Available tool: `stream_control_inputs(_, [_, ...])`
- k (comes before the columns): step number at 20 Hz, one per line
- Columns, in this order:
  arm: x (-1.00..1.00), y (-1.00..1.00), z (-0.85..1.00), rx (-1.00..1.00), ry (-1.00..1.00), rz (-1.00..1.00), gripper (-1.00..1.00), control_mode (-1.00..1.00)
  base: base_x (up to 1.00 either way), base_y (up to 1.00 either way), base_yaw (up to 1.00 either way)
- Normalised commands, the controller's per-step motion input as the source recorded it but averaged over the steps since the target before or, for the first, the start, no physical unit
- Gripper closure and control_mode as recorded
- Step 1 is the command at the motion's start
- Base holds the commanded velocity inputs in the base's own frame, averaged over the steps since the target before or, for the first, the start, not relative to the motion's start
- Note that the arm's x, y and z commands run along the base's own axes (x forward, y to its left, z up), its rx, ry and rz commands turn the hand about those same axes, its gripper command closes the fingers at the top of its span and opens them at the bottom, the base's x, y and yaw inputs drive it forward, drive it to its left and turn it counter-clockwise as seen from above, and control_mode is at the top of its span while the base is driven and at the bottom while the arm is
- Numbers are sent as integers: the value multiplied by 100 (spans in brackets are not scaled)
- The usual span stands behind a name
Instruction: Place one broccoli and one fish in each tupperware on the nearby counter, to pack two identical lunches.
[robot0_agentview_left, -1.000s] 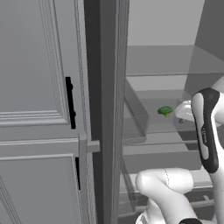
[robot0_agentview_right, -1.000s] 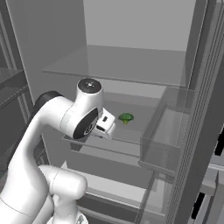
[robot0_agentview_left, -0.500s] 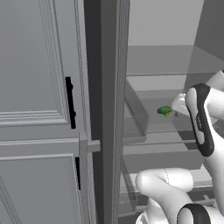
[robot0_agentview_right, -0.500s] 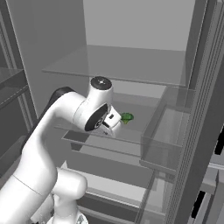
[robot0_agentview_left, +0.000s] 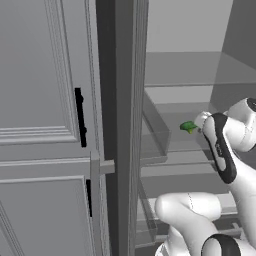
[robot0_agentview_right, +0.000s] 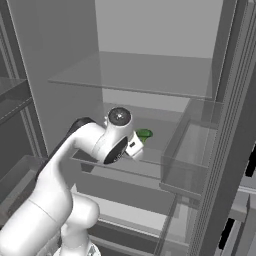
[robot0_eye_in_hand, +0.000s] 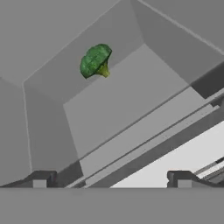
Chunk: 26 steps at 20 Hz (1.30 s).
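Robot arm reaches into open fridge; gripper jaws spread wide, holding nothing. Single broccoli lies on grey shelf near back wall, ahead of fingertips and well apart from them. Closed grey cabinet door with black handle stands left.

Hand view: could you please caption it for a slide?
Open end effector faces a lone broccoli lying on a fridge shelf.

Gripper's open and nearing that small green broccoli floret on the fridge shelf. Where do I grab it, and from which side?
Probably close on the bright-green lumpy broccoli floret across its rounded crown, coming straight in from the open front of the grey fridge shelf. It lies near the back wall with its paler stem toward the open gripper, and nothing stands between them.
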Motion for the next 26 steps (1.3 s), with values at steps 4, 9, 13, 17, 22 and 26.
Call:
stream_control_inputs(4, [73, -36, 0, 11, 1, 0, -100, -100, 0, 0, 0])
stream_control_inputs(9, [61, -42, 0, 19, -1, 0, -100, -100, 0, 0, 0])
stream_control_inputs(13, [69, -32, 0, 28, 1, 0, -100, -100, 0, 0, 0])
stream_control_inputs(17, [59, -4, -3, 21, 0, 0, -100, -100, 0, 0, 0])
stream_control_inputs(22, [43, -1, -34, 20, 0, 0, -100, -100, 0, 0, 0])
stream_control_inputs(26, [62, -1, -32, 8, 0, 0, -100, -100, 0, 0, 0])
